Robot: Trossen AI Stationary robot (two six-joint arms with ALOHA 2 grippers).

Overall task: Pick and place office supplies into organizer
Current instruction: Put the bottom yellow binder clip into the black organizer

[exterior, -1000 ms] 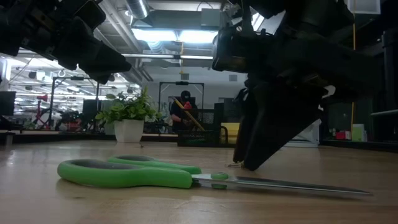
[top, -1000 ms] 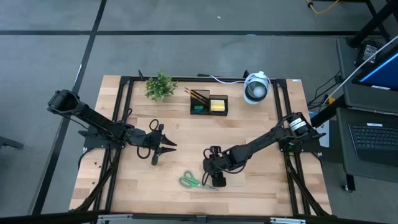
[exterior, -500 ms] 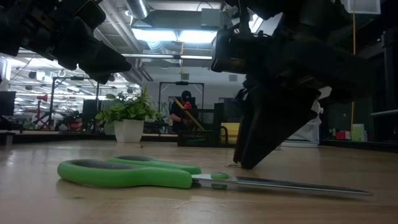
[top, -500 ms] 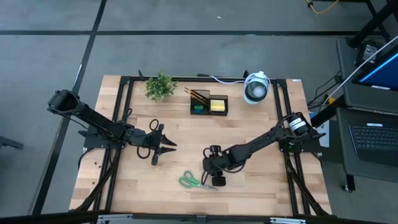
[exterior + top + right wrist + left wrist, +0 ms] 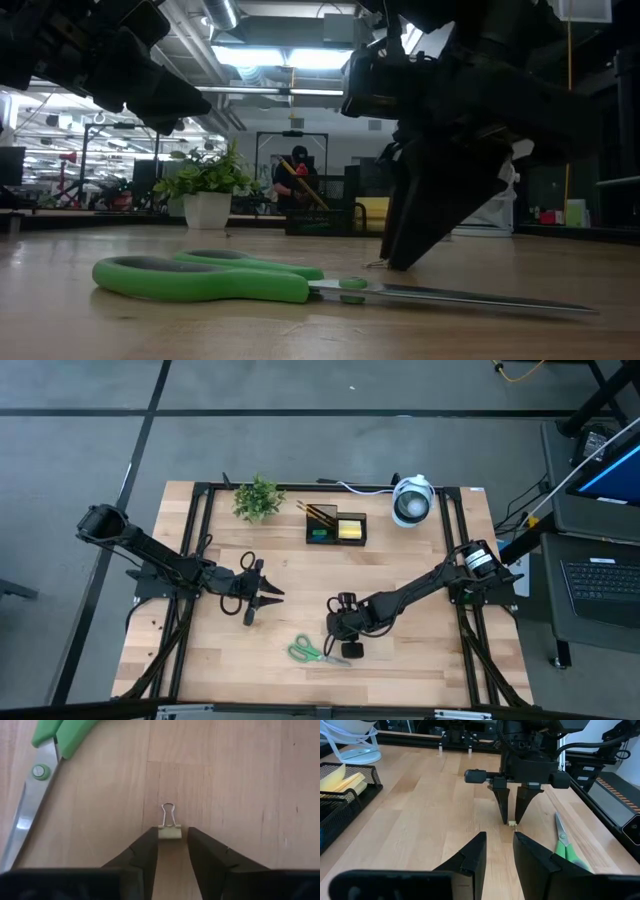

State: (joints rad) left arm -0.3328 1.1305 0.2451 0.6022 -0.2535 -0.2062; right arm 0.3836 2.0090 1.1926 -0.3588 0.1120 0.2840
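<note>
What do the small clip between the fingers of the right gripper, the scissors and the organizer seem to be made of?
Binder clip: pale yellow body, probably painted metal, with thin shiny wire loops. Scissors: bright, reflective steel blades with a round pivot; smooth green handles, likely plastic. Organizer: black wire mesh, apparently metal, its open weave showing the yellow notes inside.

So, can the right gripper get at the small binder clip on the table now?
Probably yes: the right gripper is down at the binder clip, which lies between its fingers, with nothing between; the scissors lie aside.

A small yellow binder clip (image 5: 169,832) lies on the wooden worktop (image 5: 240,780), its wire handle pointing away. The right gripper (image 5: 170,842) jaws stand on either side of the clip, with slim gaps showing. Green-handled scissors (image 5: 42,762) lie near the clip, apart from it.
</note>
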